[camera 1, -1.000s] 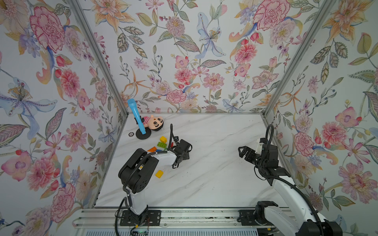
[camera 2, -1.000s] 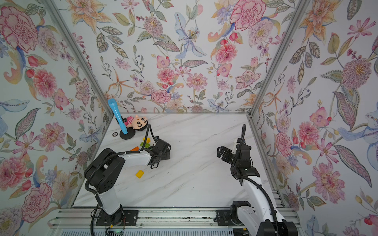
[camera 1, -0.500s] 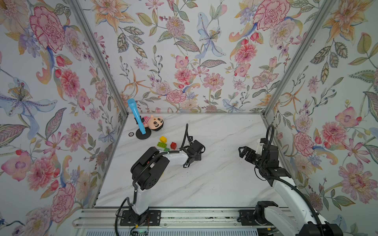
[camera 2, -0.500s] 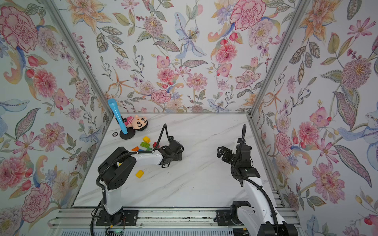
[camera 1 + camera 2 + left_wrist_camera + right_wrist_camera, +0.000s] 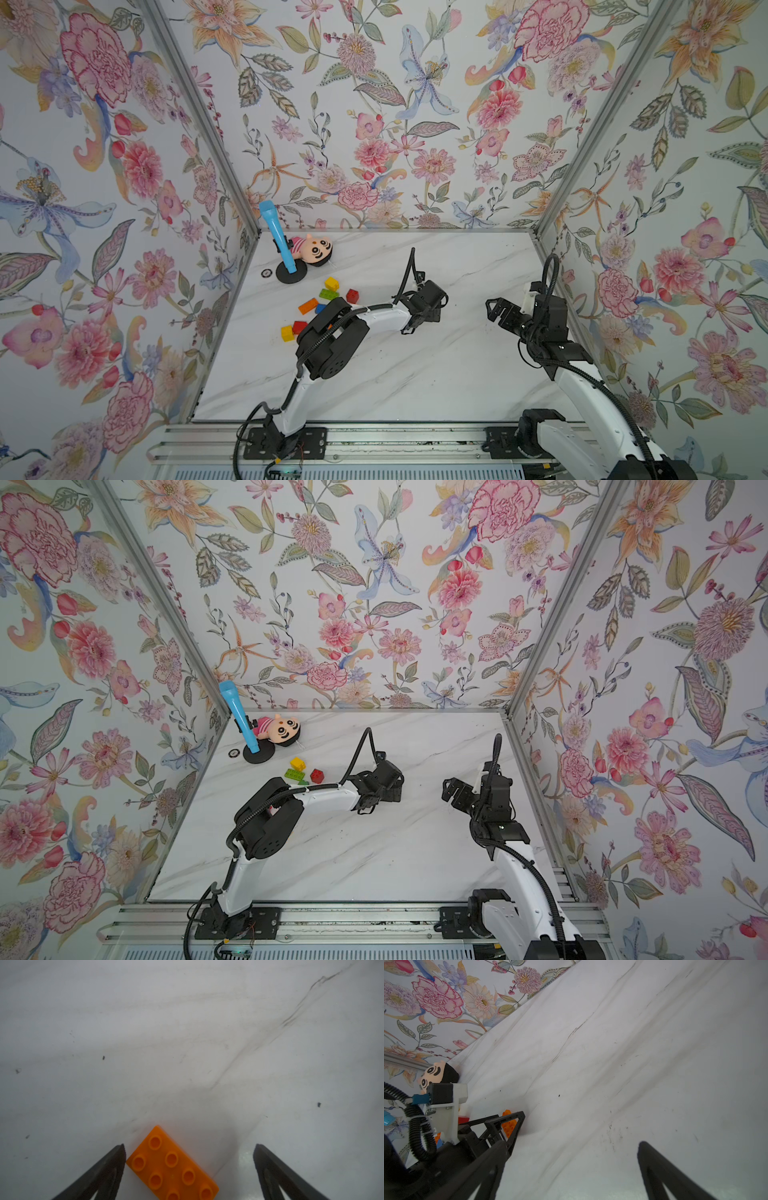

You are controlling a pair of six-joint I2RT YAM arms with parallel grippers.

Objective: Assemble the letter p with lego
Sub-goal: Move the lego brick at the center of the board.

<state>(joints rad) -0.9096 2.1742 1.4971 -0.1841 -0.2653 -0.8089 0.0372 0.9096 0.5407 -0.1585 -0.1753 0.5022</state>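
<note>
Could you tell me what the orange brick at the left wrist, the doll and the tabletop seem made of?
Orange brick: likely moulded plastic, smooth, faintly glossy, crisp round studs. Doll: apparently plush fabric, soft matte face, black hair. Tabletop: white with grey veins, marble look; real stone or printed laminate, I cannot tell.

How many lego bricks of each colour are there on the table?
Yellow bricks: 2
Red bricks: 2
Orange bricks: 3
Green bricks: 2
Blue brick: 1
Total: 10 in view; the left arm may hide more.
</note>
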